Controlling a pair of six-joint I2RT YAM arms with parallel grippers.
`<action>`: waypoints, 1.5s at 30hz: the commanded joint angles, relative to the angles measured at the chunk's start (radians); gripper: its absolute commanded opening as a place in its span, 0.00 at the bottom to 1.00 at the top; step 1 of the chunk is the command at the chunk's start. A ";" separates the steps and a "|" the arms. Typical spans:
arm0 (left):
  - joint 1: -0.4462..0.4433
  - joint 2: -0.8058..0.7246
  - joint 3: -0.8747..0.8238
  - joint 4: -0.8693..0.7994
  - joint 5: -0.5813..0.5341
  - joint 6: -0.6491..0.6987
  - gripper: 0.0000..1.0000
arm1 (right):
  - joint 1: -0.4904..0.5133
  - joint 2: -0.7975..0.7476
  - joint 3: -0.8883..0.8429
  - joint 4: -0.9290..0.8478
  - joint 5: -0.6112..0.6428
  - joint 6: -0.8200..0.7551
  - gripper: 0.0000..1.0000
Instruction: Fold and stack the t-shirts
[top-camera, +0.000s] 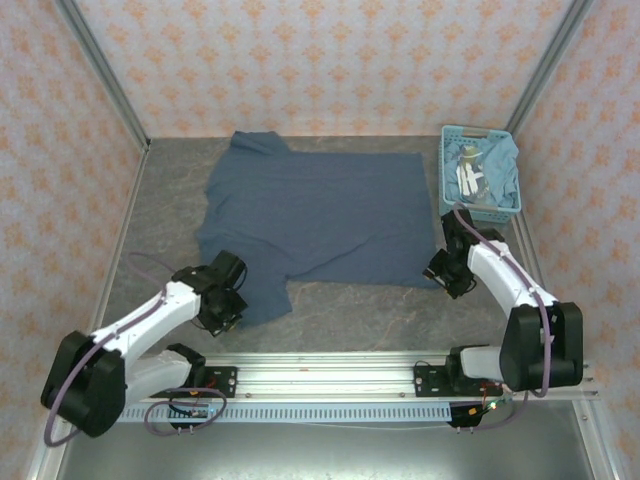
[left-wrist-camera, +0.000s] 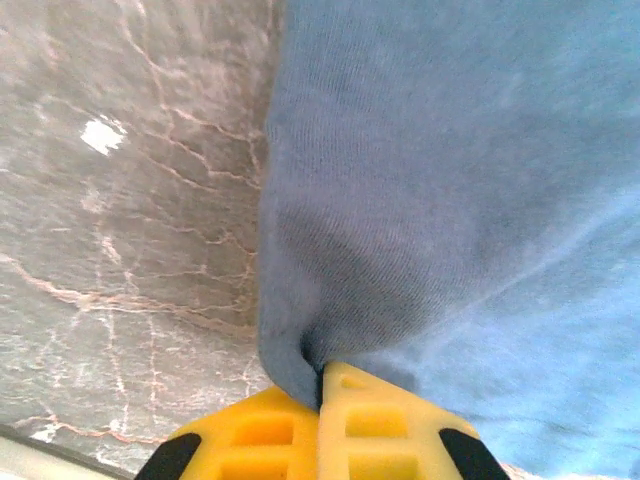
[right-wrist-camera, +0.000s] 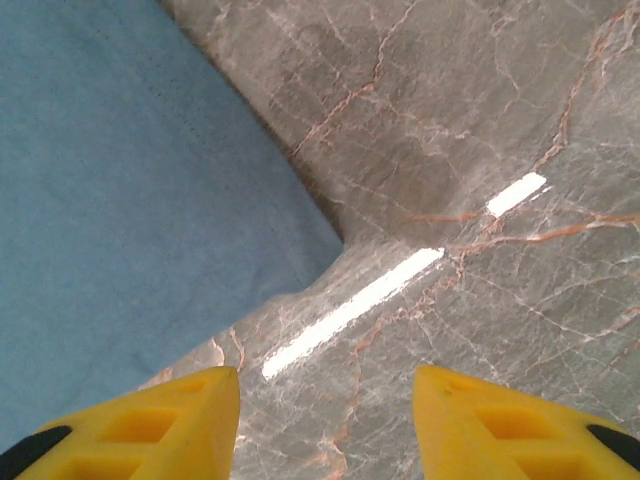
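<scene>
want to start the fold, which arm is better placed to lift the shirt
Left. The left gripper is shut on the shirt at its edge; the right gripper hangs open over the table beside the shirt's corner, holding nothing.

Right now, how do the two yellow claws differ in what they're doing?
The left gripper is shut, pinching the edge of the slate-blue t-shirt; the right gripper is open, holding nothing. The left one's fingers meet in cloth; the right one's are spread above bare table beside the shirt's corner. Both have yellow fingers.
</scene>
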 joint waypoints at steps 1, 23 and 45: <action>-0.006 -0.069 0.002 -0.112 -0.083 0.000 0.00 | -0.006 0.056 -0.016 0.069 -0.006 0.039 0.48; -0.174 -0.277 0.079 -0.339 -0.171 -0.068 0.00 | 0.028 0.030 -0.075 -0.002 0.010 -0.026 0.00; -0.041 0.144 0.606 -0.019 -0.317 0.160 0.00 | 0.060 0.062 0.206 -0.081 -0.044 0.145 0.00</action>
